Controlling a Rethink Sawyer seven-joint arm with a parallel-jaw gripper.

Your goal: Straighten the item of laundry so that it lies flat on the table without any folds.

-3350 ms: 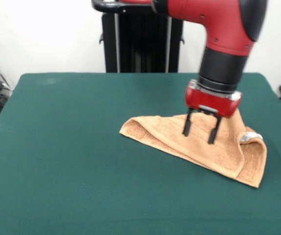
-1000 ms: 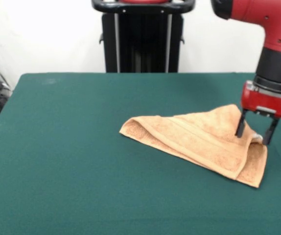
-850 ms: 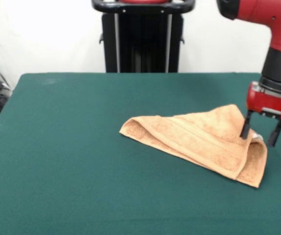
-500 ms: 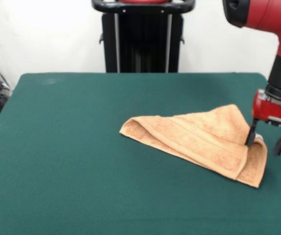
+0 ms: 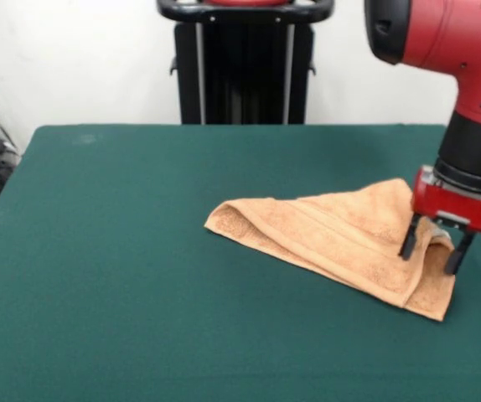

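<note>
A pale wall and the robot's black pedestal (image 5: 245,63) close off the far side of a table (image 5: 106,276) covered in dark green cloth, bare apart from 1 towel (image 5: 333,239). That orange-tan towel lies right of centre in the front view, folded over itself into a rough triangle, with 1 blunt corner pointing left and the doubled layers stacked thickest at the right end. The gripper (image 5: 430,249) hangs from the red arm directly over that thick end, its 2 dark fingers parted and straddling the raised fold, 1 tip on the cloth and the other at its right edge; nothing is pinched between them yet. The placement looks deliberate: the loose upper layer can be caught there and drawn outward to open the fold.
</note>
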